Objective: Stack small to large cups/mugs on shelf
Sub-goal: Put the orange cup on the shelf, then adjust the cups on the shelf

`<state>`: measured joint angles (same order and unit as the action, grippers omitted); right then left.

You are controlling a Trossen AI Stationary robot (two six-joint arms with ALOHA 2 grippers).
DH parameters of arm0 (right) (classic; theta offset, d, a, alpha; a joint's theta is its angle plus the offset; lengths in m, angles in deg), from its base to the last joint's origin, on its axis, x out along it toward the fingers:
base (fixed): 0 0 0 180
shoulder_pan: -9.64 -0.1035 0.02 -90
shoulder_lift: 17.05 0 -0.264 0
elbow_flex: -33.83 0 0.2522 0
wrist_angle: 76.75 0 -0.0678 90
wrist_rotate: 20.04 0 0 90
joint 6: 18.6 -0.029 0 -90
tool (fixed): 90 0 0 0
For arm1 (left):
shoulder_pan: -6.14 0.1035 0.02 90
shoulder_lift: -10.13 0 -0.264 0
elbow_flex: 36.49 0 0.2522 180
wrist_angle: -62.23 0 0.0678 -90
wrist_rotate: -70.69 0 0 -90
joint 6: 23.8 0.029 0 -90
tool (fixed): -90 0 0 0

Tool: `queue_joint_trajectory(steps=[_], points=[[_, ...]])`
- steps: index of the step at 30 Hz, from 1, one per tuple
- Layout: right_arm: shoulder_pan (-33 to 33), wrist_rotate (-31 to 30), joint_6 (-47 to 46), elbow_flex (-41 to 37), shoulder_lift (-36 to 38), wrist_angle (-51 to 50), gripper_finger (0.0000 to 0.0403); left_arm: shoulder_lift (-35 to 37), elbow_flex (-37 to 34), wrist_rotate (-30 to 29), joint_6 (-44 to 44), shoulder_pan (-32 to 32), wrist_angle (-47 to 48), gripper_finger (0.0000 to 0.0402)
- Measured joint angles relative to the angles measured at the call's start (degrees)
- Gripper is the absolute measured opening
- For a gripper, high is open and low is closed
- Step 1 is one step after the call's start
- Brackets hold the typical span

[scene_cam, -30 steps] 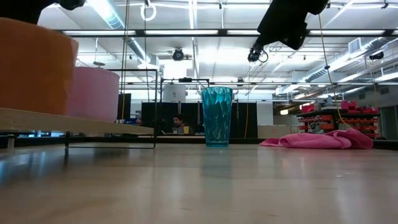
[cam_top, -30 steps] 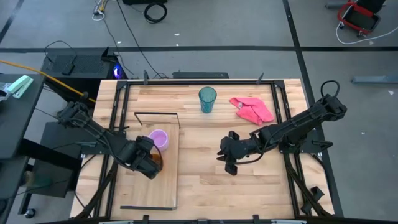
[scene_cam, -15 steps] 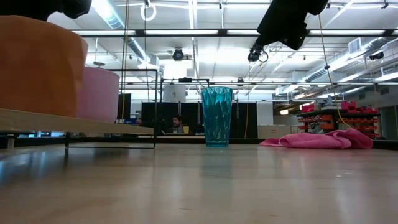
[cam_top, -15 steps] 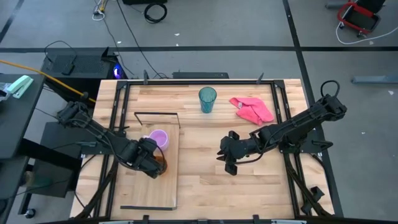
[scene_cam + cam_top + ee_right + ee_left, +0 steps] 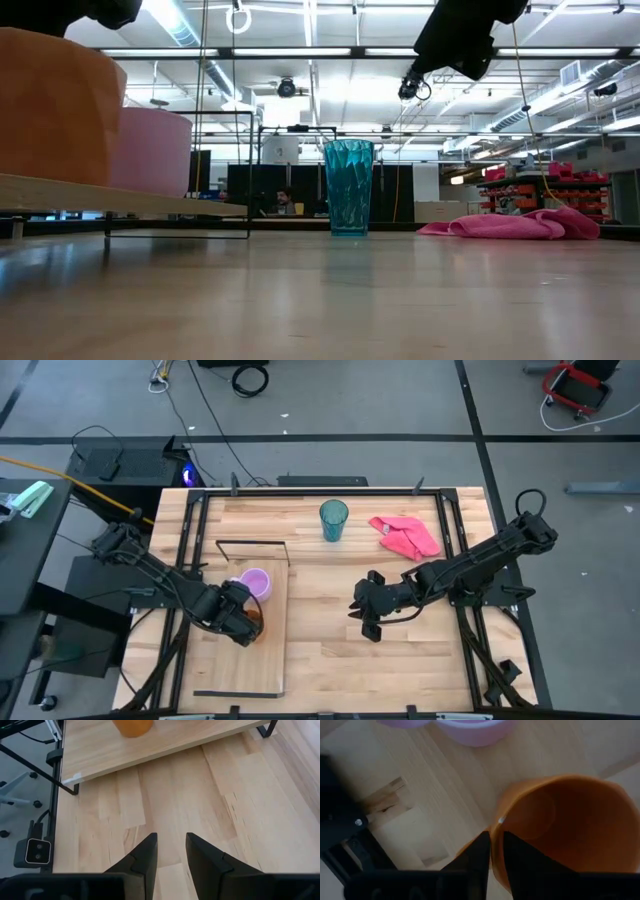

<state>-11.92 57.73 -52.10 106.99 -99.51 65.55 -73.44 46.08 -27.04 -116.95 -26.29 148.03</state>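
The orange mug (image 5: 560, 830) stands upright on the light-wood shelf (image 5: 240, 660), next to the small lilac mug (image 5: 256, 583), which rests on its base on the same plank. My left gripper (image 5: 497, 857) is opening at the orange mug's rim. In the low view the orange mug (image 5: 55, 105) and the lilac mug (image 5: 150, 150) stand side by side on the shelf (image 5: 120, 198). The teal tumbler (image 5: 333, 518) stands upright on the table near the far edge. My right gripper (image 5: 167, 850) is open and empty above the table's middle. My left gripper is letting go of the orange mug's rim (image 5: 496, 822), with one finger (image 5: 520, 857) inside the mug and the other (image 5: 479, 857) outside its wall. The fingers come from above, slanting in from the table's left. The mug stays upright, and its base appears to rest on the shelf.
A pink cloth (image 5: 405, 536) lies crumpled at the far right of the table, to the right of the tumbler. The shelf's black wire frame (image 5: 252, 544) stands at its far end, just beyond the lilac mug. Bare tabletop lies between the shelf and my right gripper.
My left gripper has shifted a little toward the table's right with the orange mug, closer to the lilac mug. The mug has stayed upright on the shelf.
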Motion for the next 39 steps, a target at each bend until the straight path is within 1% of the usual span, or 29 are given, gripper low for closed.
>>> queue_joint_trajectory(steps=[10,14,20,26,30,33,36,39], points=[[0.01,0.0,0.0,0.0,0.0,0.0,0.011,0.07,0.0,-0.09,-0.28,0.0,1.16,0.0068],[0.04,0.0,0.0,0.0,0.0,0.02,0.011,0.24,0.24,-0.14,-0.36,0.0,1.28,0.0078],[0.04,0.0,-0.05,0.0,0.0,0.02,0.011,2.25,0.28,-0.17,-1.18,0.0,1.67,0.01],[0.05,0.02,-0.83,0.0,0.0,0.37,0.011,5.64,0.28,-1.66,-3.17,-0.02,1.76,0.0116],[0.9,0.03,0.57,0.0,0.0,4.77,0.011,8.06,0.28,-3.04,-3.73,-0.02,1.82,0.0122],[2.84,0.04,2.48,0.0,0.0,10.5,0.0109,10.14,0.28,-4.89,-3.76,0.01,3.36,0.0123],[6.03,0.4,3.78,0.02,0.0,15.53,0.0105,11.03,0.31,-5.86,-5.13,1.01,8.06,0.0119],[10.26,3.58,4.02,0.02,-0.02,18.93,0.0092,11.04,0.31,-6.44,-5.31,2.58,14.01,0.0113]])
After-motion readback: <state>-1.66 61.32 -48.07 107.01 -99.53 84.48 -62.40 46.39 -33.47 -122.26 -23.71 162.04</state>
